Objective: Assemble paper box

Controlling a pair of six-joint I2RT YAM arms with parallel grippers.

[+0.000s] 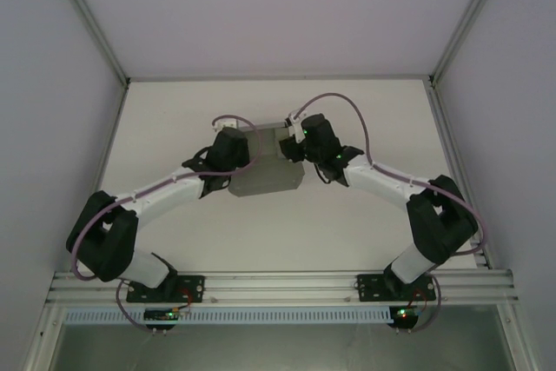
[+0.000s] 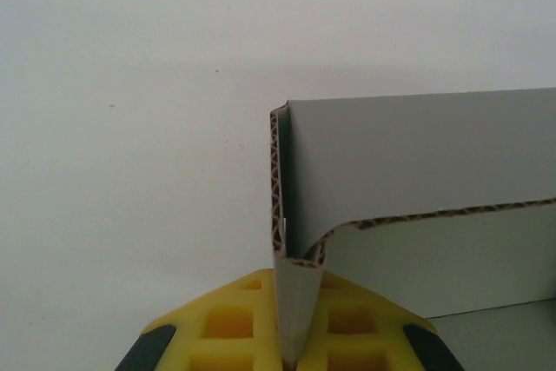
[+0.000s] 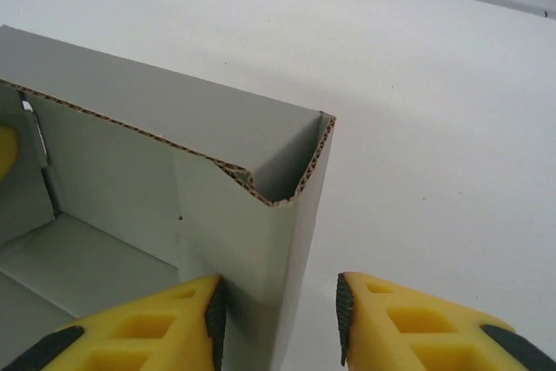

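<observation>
Yellow fingers (image 2: 230,323) of the left claw (image 2: 294,288) sit lowest in the left wrist view, pressed together on an upright wall of the paper box (image 2: 417,154). The wall's corrugated edge rises from between them.

The box is grey card, part folded. From above it lies on the middle of the far half of the tabletop (image 1: 347,232), between the two claws, with walls raised at its far side and a flat panel reaching toward the arm bases.

The right claw (image 3: 278,297) stands with its jaws apart, astride a raised corner of the box. One finger (image 3: 156,327) is inside, against the wall's inner face. The other is outside, clear of the card, with white tabletop showing in the gap.
</observation>
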